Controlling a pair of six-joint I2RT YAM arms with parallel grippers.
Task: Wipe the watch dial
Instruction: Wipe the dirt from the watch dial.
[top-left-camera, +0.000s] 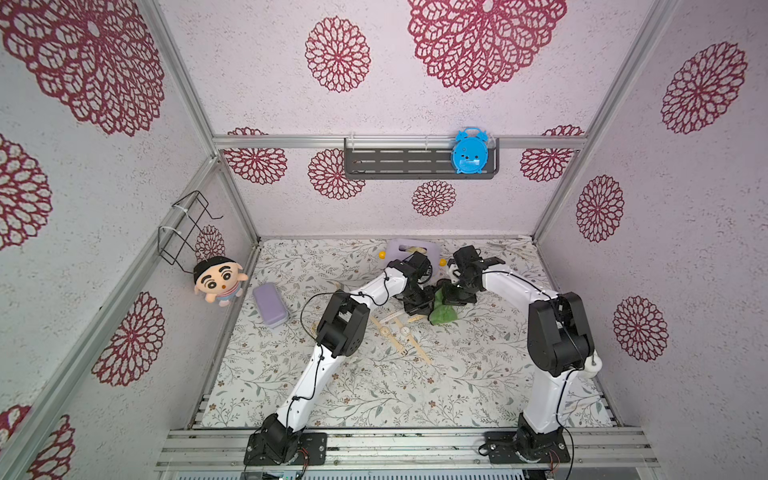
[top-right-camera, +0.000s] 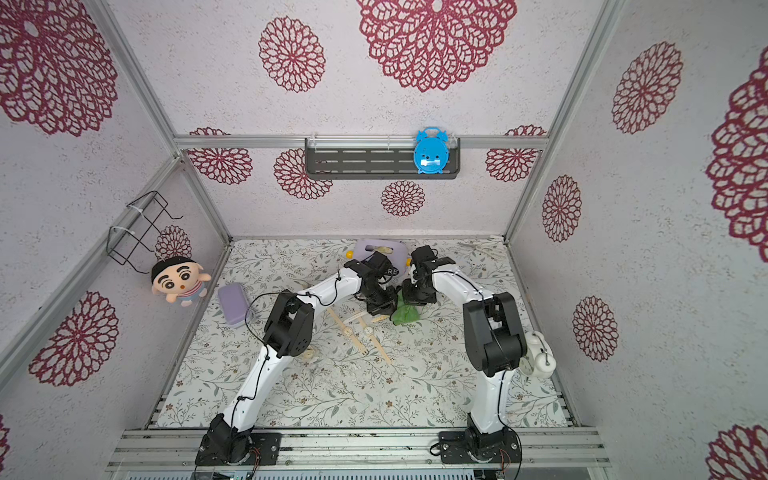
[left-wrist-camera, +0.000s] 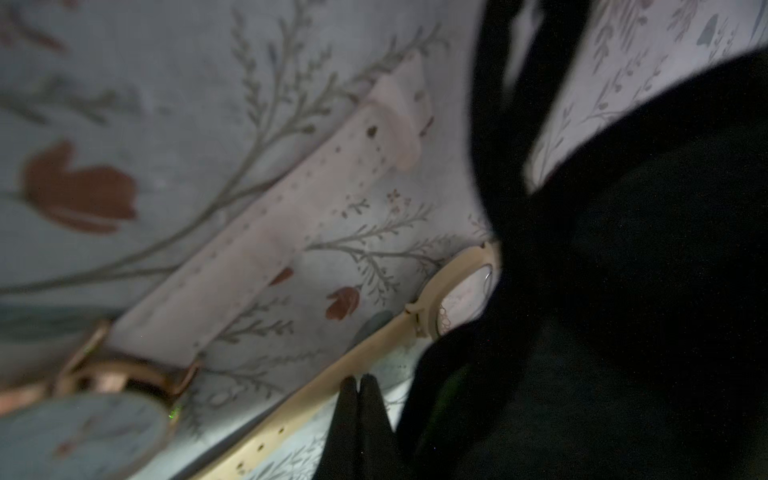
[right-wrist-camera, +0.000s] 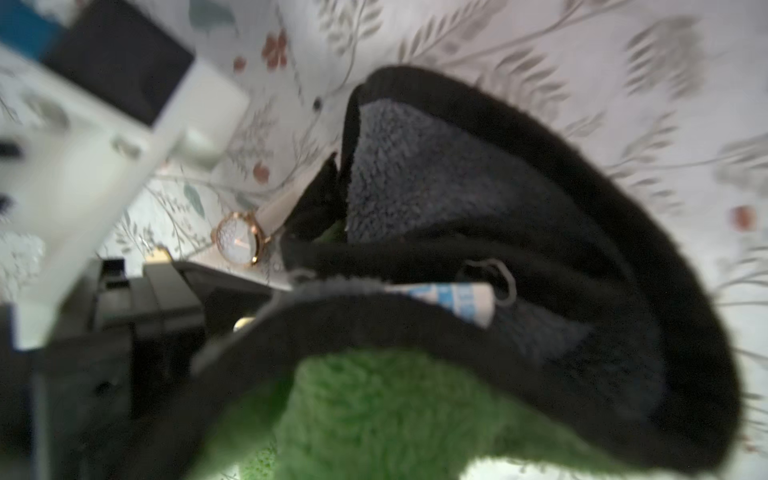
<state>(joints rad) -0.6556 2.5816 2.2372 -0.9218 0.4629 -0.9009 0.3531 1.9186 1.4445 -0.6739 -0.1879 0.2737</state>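
Three watches lie mid-table. Two with beige straps (top-left-camera: 384, 331) (top-left-camera: 405, 331) show in both top views. My left gripper (left-wrist-camera: 359, 386) is shut, its tips resting on the beige strap (left-wrist-camera: 291, 411) of a watch whose dial (left-wrist-camera: 461, 297) is half covered by the cloth (left-wrist-camera: 623, 291). The cloth is green on one side (top-left-camera: 442, 312) and dark on the other (right-wrist-camera: 457, 199), and my right gripper (top-left-camera: 449, 301) is shut on it; its jaws are hidden by the fabric. A rose-gold watch (right-wrist-camera: 239, 241) with a pale pink strap (left-wrist-camera: 266, 232) lies beside the cloth.
A purple case (top-left-camera: 270, 304) lies at the left and a purple tray (top-left-camera: 411, 251) at the back. A plush doll (top-left-camera: 218, 280) and a wire basket (top-left-camera: 187, 232) hang on the left wall. A blue alarm clock (top-left-camera: 469, 150) stands on the shelf. A white teapot (top-right-camera: 538, 353) stands at the right.
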